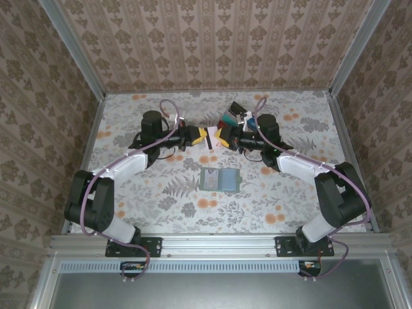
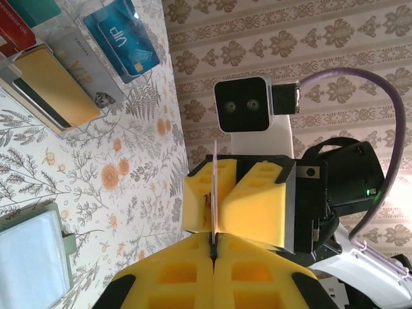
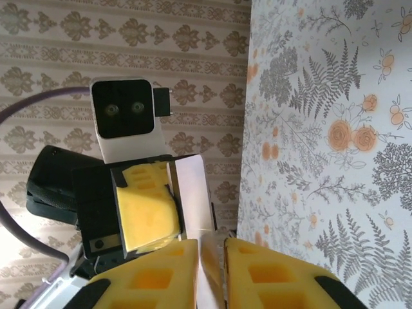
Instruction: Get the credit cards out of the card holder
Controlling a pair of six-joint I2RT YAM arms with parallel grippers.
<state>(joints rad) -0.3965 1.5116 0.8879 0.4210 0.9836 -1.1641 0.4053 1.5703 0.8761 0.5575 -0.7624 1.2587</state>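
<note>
— What does the overhead give you?
— My left gripper (image 1: 201, 136) and right gripper (image 1: 223, 136) meet tip to tip mid-table, with a whitish card (image 1: 211, 139) between them. The card holder (image 1: 219, 180) lies open on the floral table (image 1: 161, 193) at six o'clock from that meeting point, apart from both. The other credit cards (image 1: 230, 117) sit at one o'clock, just beside the right gripper.

— Left wrist?
— On my left gripper (image 2: 214, 248) the yellow jaws are pressed together on the thin edge of the whitish card (image 2: 214, 167). The right gripper (image 2: 226, 205) faces me at twelve o'clock. At ten o'clock a clear tray (image 2: 96, 96) holds a blue VIP card (image 2: 122, 35) and a tan-orange card (image 2: 55, 87). The card holder (image 2: 32, 264) is at eight o'clock.

— Right wrist?
— My right gripper (image 3: 211, 270) straddles the whitish card (image 3: 193, 193) with little room to spare; I cannot tell whether it pinches. The left gripper (image 3: 154, 212) has the card's far end at eleven o'clock.
</note>
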